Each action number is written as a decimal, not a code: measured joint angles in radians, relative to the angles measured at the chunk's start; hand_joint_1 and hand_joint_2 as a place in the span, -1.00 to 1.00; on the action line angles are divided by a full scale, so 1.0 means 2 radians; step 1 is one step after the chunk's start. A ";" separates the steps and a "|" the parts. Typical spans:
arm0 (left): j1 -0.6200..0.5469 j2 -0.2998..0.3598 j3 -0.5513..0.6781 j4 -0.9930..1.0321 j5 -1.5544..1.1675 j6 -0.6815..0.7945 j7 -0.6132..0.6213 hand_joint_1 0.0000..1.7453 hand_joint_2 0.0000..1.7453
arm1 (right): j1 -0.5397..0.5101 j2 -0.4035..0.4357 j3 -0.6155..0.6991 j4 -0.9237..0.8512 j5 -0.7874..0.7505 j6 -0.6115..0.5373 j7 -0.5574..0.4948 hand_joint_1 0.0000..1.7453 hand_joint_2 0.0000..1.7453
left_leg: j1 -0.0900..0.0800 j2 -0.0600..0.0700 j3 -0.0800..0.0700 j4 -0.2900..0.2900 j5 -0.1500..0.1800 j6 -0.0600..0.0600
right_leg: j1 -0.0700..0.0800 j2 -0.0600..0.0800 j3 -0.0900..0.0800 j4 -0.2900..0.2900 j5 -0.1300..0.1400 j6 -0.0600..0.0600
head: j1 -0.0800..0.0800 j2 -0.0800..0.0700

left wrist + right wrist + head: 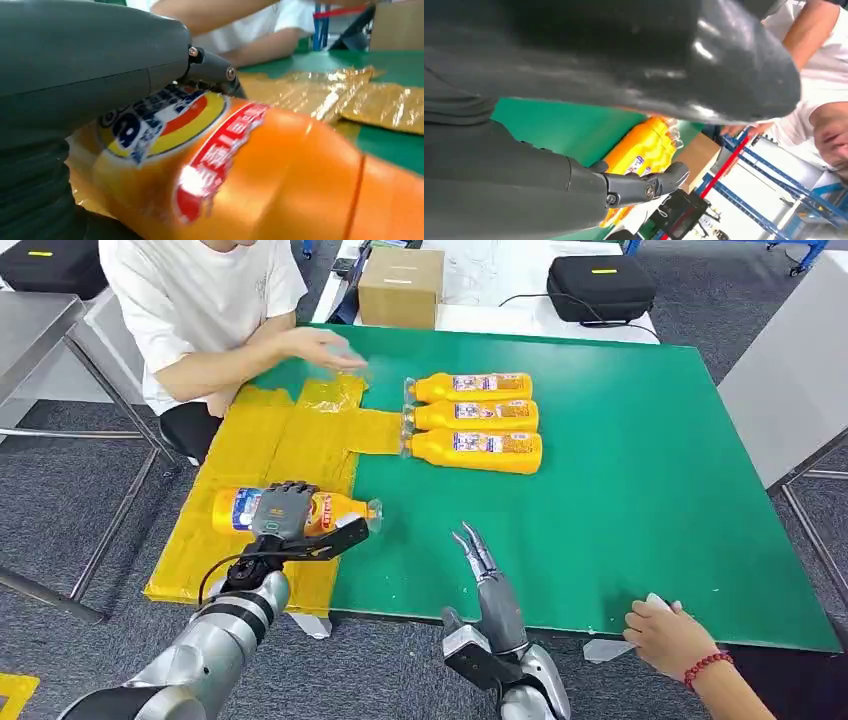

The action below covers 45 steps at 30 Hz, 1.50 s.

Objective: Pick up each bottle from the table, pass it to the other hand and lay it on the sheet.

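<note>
An orange bottle (300, 511) lies on its side on the yellow sheet (250, 450), cap toward the green table (640, 490). My left hand (284, 512) grips it, fingers draped over its labelled middle and thumb along its near side; up close the bottle (260, 175) shows under my left hand (100, 75). Three more orange bottles (475, 388) (475, 416) (478, 450) lie side by side further back, also seen as a stack of bottles (644, 150). My right hand (482, 565) hovers at the table's front edge, fingers straight and apart, holding nothing.
A person in a white shirt sits at the back left with a hand (325, 348) over the sheet's far corner. Another person's hand (668, 635) with a red bracelet rests at the front right edge. A cardboard box (401, 286) and black case (600, 286) stand behind the table.
</note>
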<state>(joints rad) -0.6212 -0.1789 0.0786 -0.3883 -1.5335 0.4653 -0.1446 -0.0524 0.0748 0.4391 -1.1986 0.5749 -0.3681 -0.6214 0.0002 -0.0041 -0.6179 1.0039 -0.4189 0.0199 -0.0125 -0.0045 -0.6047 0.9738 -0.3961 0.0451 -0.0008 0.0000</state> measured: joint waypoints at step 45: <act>-0.024 -0.048 -0.003 -0.058 0.396 -0.186 -0.174 -1.00 1.00 | -0.005 0.001 -0.025 -0.003 0.002 -0.010 -0.013 -1.00 -1.00 | 0.000 0.000 0.000 0.000 0.000 0.000 | 0.000 0.000 0.001 0.000 0.000 0.000 | 0.000 0.000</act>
<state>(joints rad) -0.6700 -0.2747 0.0720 -0.5052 -0.7412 0.0930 -0.4933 -0.0624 0.0771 0.3891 -1.2039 0.5791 -0.3872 -0.6470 -0.0001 -0.0038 -0.6169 1.0042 -0.4190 0.0201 -0.0126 -0.0043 -0.6035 0.9738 -0.3960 0.0453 -0.0008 0.0000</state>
